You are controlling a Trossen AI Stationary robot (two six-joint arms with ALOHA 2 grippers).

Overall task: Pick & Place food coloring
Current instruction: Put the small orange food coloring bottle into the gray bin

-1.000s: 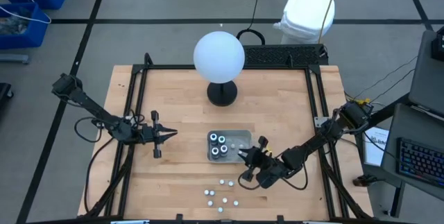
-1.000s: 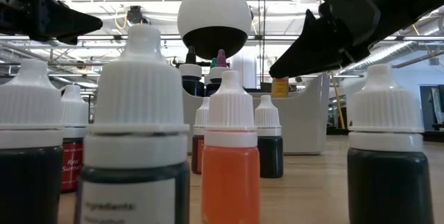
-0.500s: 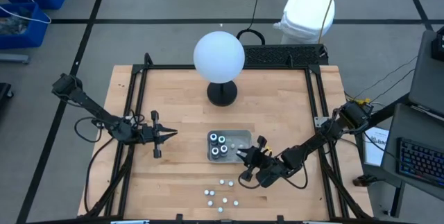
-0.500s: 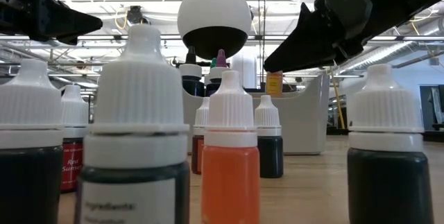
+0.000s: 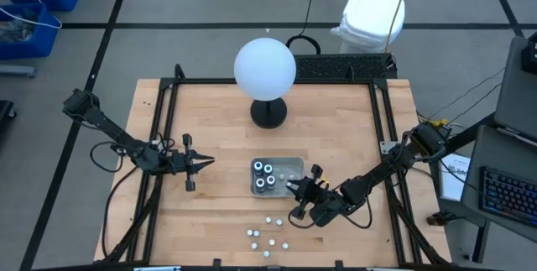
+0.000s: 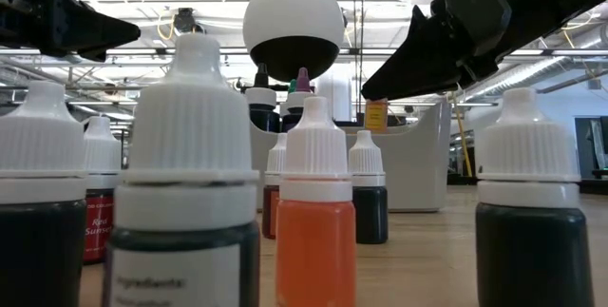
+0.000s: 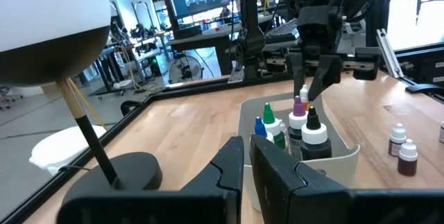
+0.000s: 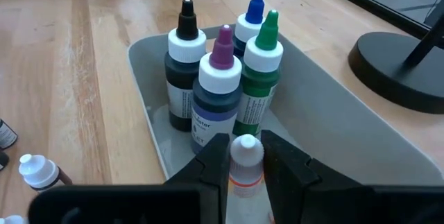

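1. My right gripper is closed on a small white-capped bottle of food coloring with an orange band; it hangs over the near end of the grey tray, just beside the four taller bottles.
2. Those four stand upright in a tight group in the tray: black-tipped bottle, purple-tipped bottle, blue-tipped bottle and green-tipped bottle.
3. Risk, as I judge it: my fingers sit close to the purple-tipped and green-tipped bottles. Coming down carelessly could nudge one and tip the group like skittles.
4. Second risk: my hold is on the narrow cap and neck only. The little bottle could pivot or slip and land on its side or against the tray wall.
5. Third risk: letting go too high could make it bounce and roll out over the low rim.
6. The rest of the small bottles stand loose on the desk in front of the tray, well apart from it.
7. A white globe lamp on a black base stands behind the tray, clear of my path.
8. My left gripper waits to the tray's left, closed and empty, pointing toward it.
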